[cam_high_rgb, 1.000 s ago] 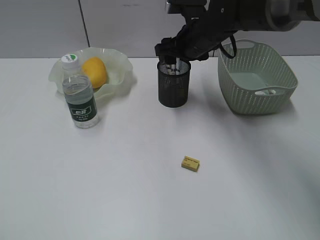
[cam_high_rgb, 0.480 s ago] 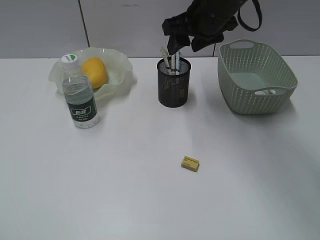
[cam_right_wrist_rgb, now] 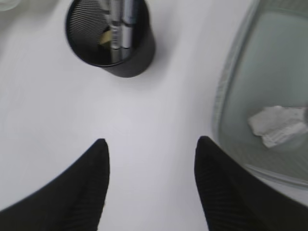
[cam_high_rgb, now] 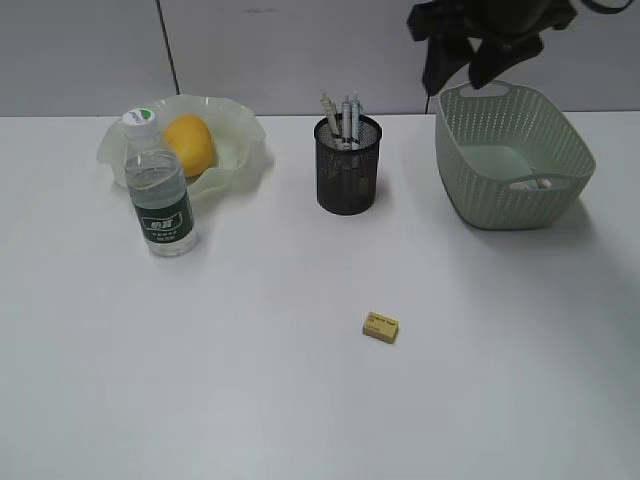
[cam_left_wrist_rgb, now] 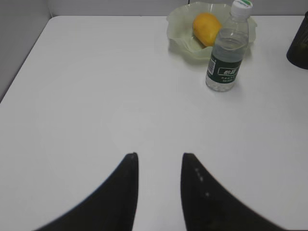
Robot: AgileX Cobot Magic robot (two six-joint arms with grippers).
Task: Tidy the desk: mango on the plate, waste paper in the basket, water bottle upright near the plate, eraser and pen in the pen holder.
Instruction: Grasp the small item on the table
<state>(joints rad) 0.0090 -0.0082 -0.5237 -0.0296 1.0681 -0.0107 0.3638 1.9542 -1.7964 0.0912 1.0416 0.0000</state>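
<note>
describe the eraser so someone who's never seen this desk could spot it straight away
Start at the black mesh pen holder in the middle of the white table. Come toward the table's near edge: the eraser lies alone there, a small yellow block, the only thing on that open stretch.

exterior view: slanted down from the front across the white table (cam_high_rgb: 250, 380). left wrist: low, far off, facing the ruffled pale green dish (cam_left_wrist_rgb: 185, 38). right wrist: close, looking straight down, sharing the black mesh cup (cam_right_wrist_rgb: 130, 57) and woven-pattern pale green basket (cam_right_wrist_rgb: 231, 96).
</note>
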